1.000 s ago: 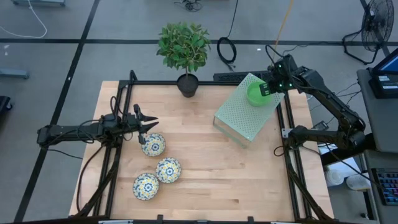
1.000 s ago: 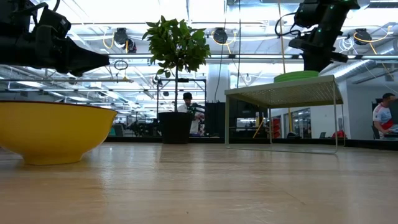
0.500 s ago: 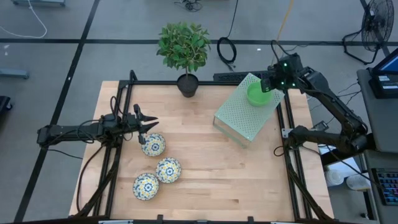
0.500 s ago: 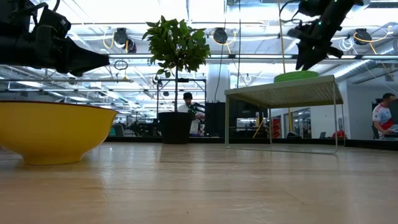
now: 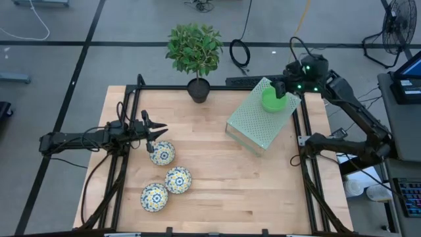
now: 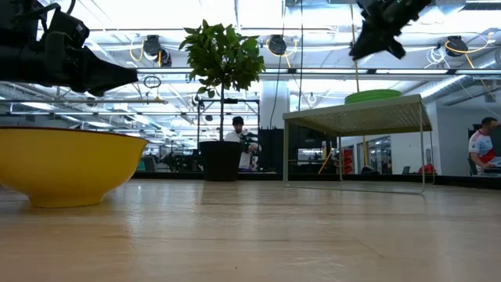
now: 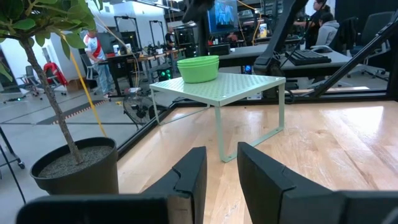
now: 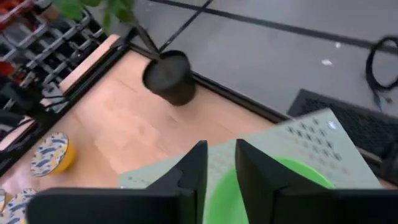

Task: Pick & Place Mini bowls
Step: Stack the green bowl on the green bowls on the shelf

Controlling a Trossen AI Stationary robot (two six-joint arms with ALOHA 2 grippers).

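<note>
A bright green mini bowl point(image 5: 272, 101) sits on a pale green perforated rack point(image 5: 253, 125) at the table's far right; it also shows in the left wrist view point(image 7: 198, 68). My right gripper point(image 5: 283, 88) hangs above its far rim, clear of it, with a narrow gap between the fingers point(image 8: 221, 155) and nothing in it. Three floral mini bowls point(image 5: 162, 153) point(image 5: 177, 179) point(image 5: 154, 196) stand on the wood at the near left. My left gripper point(image 5: 161, 130) waits level just beyond the farthest of them, fingers slightly apart point(image 7: 221, 152) and empty.
A potted plant in a black pot point(image 5: 198, 89) stands at the far edge, left of the rack. A black frame point(image 5: 304, 138) runs round the table. Bare wood point(image 5: 223, 178) lies between the floral bowls and the rack. People show in the room beyond.
My right gripper has come away from the green bowl's rim and risen above the rack, shifting slightly to the left and tipping up from pointing steeply down. The green bowl has stayed on the rack.
</note>
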